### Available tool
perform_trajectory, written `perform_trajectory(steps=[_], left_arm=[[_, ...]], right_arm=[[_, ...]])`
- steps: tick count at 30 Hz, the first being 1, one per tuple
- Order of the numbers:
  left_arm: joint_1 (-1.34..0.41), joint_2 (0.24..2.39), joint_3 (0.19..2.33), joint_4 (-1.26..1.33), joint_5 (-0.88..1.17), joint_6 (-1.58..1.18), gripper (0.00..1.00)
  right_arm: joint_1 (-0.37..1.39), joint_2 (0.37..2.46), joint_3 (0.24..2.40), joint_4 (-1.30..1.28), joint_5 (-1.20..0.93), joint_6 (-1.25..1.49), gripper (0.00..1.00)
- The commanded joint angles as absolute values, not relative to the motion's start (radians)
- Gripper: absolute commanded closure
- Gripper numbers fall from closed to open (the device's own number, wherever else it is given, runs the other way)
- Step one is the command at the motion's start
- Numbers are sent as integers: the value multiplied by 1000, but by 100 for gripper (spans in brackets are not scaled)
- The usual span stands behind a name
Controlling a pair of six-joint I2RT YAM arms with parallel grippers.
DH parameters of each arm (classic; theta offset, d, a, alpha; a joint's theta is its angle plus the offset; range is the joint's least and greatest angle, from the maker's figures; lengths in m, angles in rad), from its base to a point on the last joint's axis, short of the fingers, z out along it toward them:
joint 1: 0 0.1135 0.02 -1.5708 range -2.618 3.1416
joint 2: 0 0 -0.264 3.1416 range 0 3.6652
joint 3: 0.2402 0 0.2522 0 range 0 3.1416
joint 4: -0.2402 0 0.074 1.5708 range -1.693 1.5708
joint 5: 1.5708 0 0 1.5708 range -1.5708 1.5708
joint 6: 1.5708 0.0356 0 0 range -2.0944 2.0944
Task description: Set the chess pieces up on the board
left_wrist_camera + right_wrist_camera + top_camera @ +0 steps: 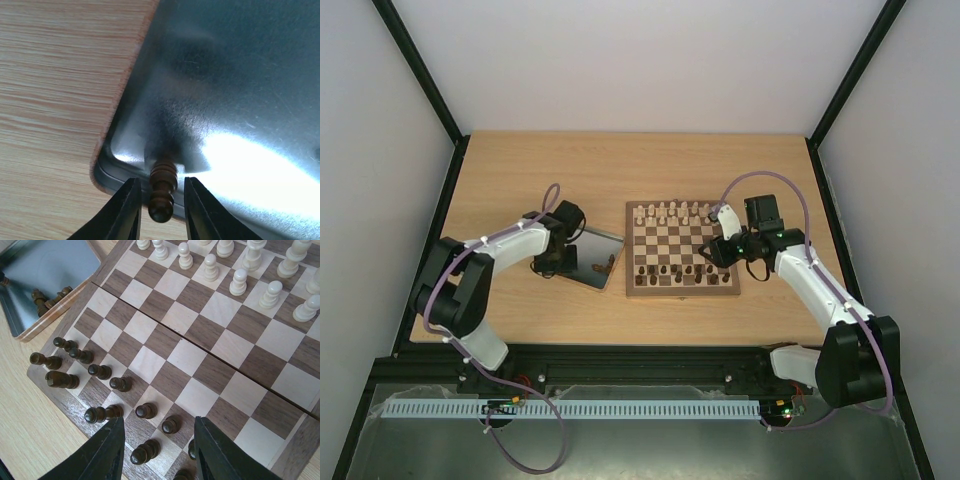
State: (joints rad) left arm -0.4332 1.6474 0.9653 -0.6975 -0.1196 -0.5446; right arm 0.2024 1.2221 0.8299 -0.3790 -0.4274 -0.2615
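A dark brown chess piece (162, 187) stands in the near corner of the shiny metal tray (240, 100). My left gripper (162, 180) straddles it, open, with a narrow gap showing on each side. The board (682, 292) lies at the table's middle right. Several dark pieces (120, 384) stand in its two near rows. My right gripper (159, 420) hovers open above those rows with nothing between its fingers; one dark pawn (169, 425) stands below the gap. In the top view the left gripper (552, 268) is at the tray's left edge and the right gripper (712, 252) is over the board's right side.
Cream-coloured pieces (240, 282) fill the board's far rows. More dark pieces (45, 299) lie in the tray (592, 255), left of the board. Black frame posts and grey walls bound the wooden table (520, 180).
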Motion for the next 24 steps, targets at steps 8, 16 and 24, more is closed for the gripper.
perform_trajectory(steps=[8, 16, 24], left_arm=[[-428, 1676, 987, -681, -76, -497, 91], [-353, 1618, 926, -520, 233, -431, 98], [-367, 1546, 984, -484, 259, -416, 98]], right_arm=[[201, 1218, 817, -394, -449, -268, 60], [201, 1226, 816, -401, -459, -270, 59], [200, 1229, 818, -401, -462, -269, 60]])
